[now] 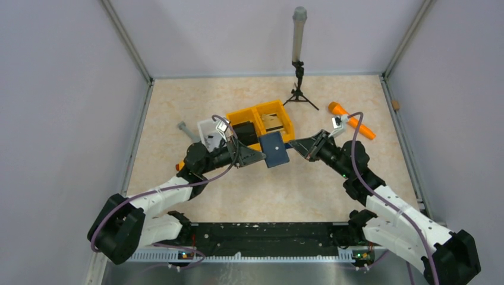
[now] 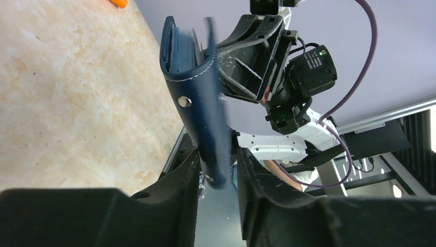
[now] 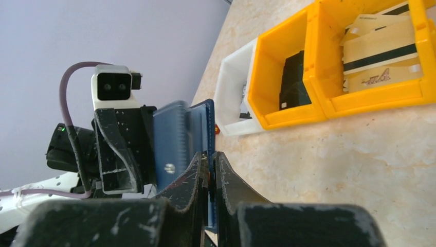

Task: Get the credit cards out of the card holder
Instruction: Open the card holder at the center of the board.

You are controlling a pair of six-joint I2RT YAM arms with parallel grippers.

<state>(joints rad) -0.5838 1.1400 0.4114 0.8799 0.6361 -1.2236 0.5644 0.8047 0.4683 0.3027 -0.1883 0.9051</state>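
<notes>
Tabletop [image 1: 249, 196] in beige marble pattern fills the walled enclosure, and both arms reach in from its near edge to meet above its middle. Near the back wall a small black tripod [image 1: 300, 95] carries an upright grey tube. A yellow two-compartment bin [image 1: 289, 126] sits just behind the meeting point, with a smaller white bin [image 1: 206, 127] touching its left side. An orange tool [image 1: 352, 120] lies well apart, to the right of the bin.

The card holder [image 1: 274, 148], navy blue, is off the table and held roughly flat between the two grippers, just in front of the yellow bin. The left gripper [image 2: 216, 164] has its fingers narrowed onto the left edge of the holder, near a metal snap. The right gripper [image 3: 210, 159] comes in from the opposite side with its fingers almost together, pinching a thin navy flap. The holder is partly spread, and ribbed pale-blue pockets show inside.

A black block [image 3: 293, 82] stands in the bin compartment next to the white bin. The credit cards [image 3: 380, 56], tan with a dark stripe, lie overlapping in the other compartment. Whether any remain in the holder's pockets cannot be told.
</notes>
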